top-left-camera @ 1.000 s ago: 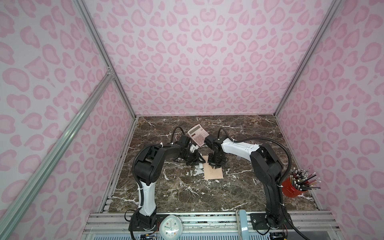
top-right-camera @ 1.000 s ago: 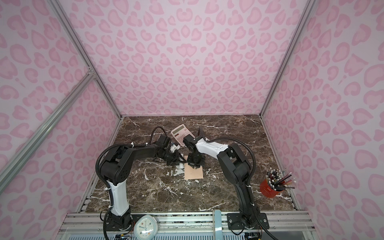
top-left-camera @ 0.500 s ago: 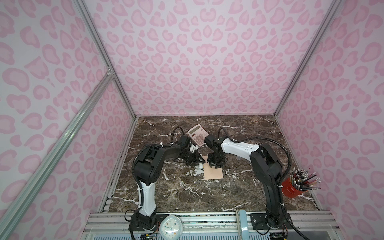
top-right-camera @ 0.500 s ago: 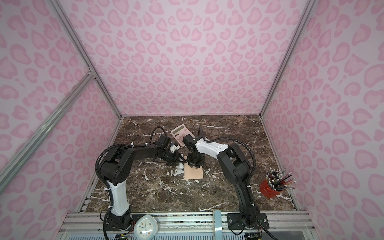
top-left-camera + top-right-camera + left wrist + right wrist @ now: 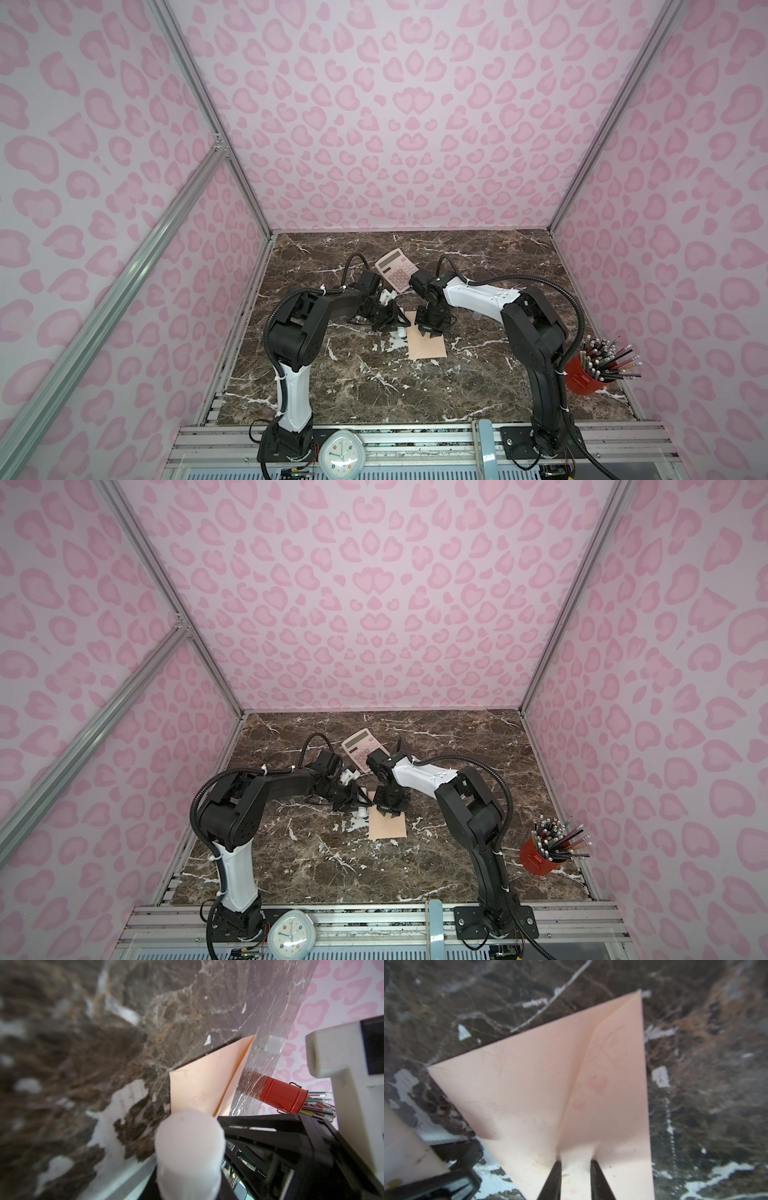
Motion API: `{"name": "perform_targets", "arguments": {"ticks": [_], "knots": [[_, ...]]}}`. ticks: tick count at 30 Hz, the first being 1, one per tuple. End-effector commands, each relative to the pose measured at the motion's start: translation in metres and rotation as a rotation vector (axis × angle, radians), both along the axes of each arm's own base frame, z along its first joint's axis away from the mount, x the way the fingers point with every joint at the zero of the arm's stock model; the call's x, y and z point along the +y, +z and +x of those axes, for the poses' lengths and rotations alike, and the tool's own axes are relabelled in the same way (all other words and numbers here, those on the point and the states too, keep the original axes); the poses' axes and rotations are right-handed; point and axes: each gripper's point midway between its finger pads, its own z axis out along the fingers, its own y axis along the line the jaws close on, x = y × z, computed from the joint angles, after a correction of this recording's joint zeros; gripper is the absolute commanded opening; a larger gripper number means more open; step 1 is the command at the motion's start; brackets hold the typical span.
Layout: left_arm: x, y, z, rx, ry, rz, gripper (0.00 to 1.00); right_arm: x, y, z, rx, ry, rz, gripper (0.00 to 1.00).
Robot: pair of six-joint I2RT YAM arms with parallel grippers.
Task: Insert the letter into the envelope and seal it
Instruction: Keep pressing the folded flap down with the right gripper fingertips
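The peach-beige envelope [image 5: 428, 347] [image 5: 388, 825] lies flat on the marble table, flap side up, with its diagonal seams showing in the right wrist view [image 5: 539, 1084]. My right gripper [image 5: 432, 330] [image 5: 576, 1160] stands on the envelope's middle. Its two black fingertips press down on the paper a narrow gap apart, with nothing between them. My left gripper [image 5: 390, 324] is just left of the envelope's far corner, shut on a pale white cylinder stick [image 5: 189, 1147] [image 5: 401, 331]. The letter is hidden; only faint pink marks show through the envelope paper.
A pink-keyed calculator [image 5: 395, 270] lies just behind both grippers. A red cup of pencils [image 5: 582, 374] [image 5: 282, 1095] stands at the right front. A small clear cap [image 5: 274, 1044] sits on the table to the right of the envelope. A clock [image 5: 343, 455] rests on the front rail.
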Motion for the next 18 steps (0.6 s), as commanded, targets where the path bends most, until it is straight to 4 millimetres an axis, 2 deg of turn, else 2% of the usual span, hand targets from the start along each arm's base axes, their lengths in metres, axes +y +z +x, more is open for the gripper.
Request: {"name": "perform_targets", "arguments": {"ticks": [1,5,8,11,18], "knots": [[0.006,-0.005,-0.001,-0.001,0.005,0.045,0.04,0.02,-0.028,0.003,-0.003,0.012,0.085,0.26],[0.006,-0.005,-0.002,0.0,0.005,0.044,0.04,0.021,-0.026,0.005,-0.008,0.008,0.104,0.27],[0.006,-0.006,-0.002,0.001,0.005,0.044,0.04,0.023,-0.025,0.005,-0.007,0.004,0.124,0.33],[0.007,-0.006,-0.003,0.002,0.005,0.043,0.04,0.026,-0.022,0.006,-0.012,0.004,0.142,0.35],[0.006,-0.006,-0.002,0.001,0.005,0.041,0.04,0.02,-0.015,0.005,-0.013,0.008,0.16,0.26]]}}
